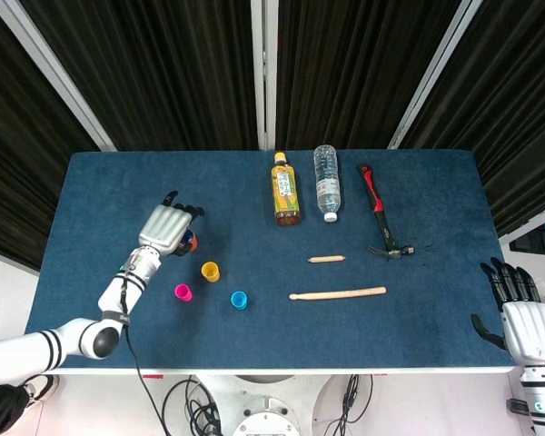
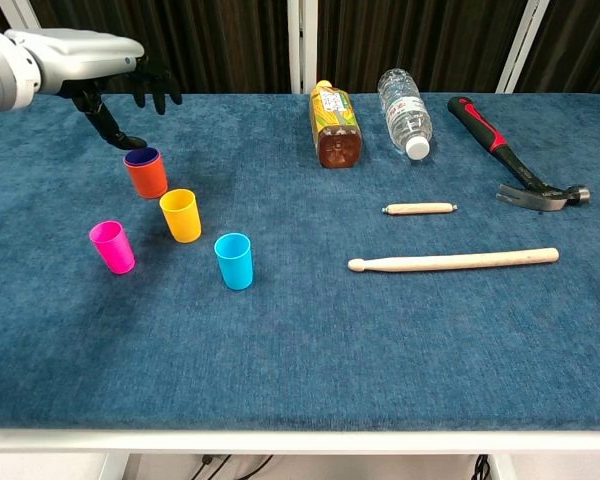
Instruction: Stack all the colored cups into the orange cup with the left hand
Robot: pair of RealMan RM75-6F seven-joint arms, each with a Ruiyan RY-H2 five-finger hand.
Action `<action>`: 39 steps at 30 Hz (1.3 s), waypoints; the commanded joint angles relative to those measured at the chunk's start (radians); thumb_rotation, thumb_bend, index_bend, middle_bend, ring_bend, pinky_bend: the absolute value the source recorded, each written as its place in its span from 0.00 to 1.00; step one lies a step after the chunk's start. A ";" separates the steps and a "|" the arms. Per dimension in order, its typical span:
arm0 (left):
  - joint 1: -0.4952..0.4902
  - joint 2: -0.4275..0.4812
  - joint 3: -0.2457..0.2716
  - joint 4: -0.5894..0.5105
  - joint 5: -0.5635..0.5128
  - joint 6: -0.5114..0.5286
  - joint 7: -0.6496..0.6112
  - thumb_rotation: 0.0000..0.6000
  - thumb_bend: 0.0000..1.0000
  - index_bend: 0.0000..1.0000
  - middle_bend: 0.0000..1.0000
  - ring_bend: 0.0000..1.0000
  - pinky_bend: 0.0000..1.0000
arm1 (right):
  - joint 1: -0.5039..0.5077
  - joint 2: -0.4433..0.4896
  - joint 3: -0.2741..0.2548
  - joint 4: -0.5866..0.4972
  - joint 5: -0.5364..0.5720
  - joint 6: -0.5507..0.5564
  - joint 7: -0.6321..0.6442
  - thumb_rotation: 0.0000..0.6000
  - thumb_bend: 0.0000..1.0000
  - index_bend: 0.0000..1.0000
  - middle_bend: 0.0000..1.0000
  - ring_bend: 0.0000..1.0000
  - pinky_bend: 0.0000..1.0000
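Note:
The orange cup [image 2: 146,176] stands upright at the left of the table with the dark blue cup's rim [image 2: 142,157] showing inside it. My left hand [image 2: 90,62] hovers just above and behind it, fingers spread, holding nothing. In the head view the left hand [image 1: 166,227] covers most of that orange cup [image 1: 191,242]. The yellow cup [image 2: 181,215], pink cup [image 2: 112,247] and light blue cup [image 2: 234,260] stand upright nearby. My right hand [image 1: 520,313] hangs open off the table's right edge.
A tea bottle [image 2: 333,124] and a water bottle [image 2: 404,111] lie at the back centre. A hammer [image 2: 510,167] lies at the right. A short wooden dowel [image 2: 420,209] and a drumstick [image 2: 453,261] lie mid-table.

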 commanded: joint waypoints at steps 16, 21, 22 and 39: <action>-0.009 -0.016 0.077 -0.162 0.027 0.036 0.119 1.00 0.24 0.23 0.26 0.20 0.02 | -0.001 0.011 0.004 0.003 0.001 0.007 0.026 1.00 0.26 0.00 0.00 0.00 0.00; -0.015 -0.036 0.088 -0.128 0.004 0.004 0.112 1.00 0.24 0.23 0.26 0.20 0.02 | 0.000 0.009 0.004 0.005 0.005 0.001 0.024 1.00 0.26 0.00 0.00 0.00 0.00; -0.015 -0.038 0.090 -0.124 0.002 0.002 0.111 1.00 0.24 0.23 0.26 0.20 0.02 | 0.000 0.009 0.004 0.006 0.007 -0.001 0.024 1.00 0.26 0.00 0.00 0.00 0.00; -0.010 -0.093 0.100 -0.044 0.053 -0.015 0.060 1.00 0.24 0.34 0.37 0.36 0.08 | 0.001 -0.003 0.003 0.022 0.021 -0.014 0.029 1.00 0.26 0.00 0.00 0.00 0.00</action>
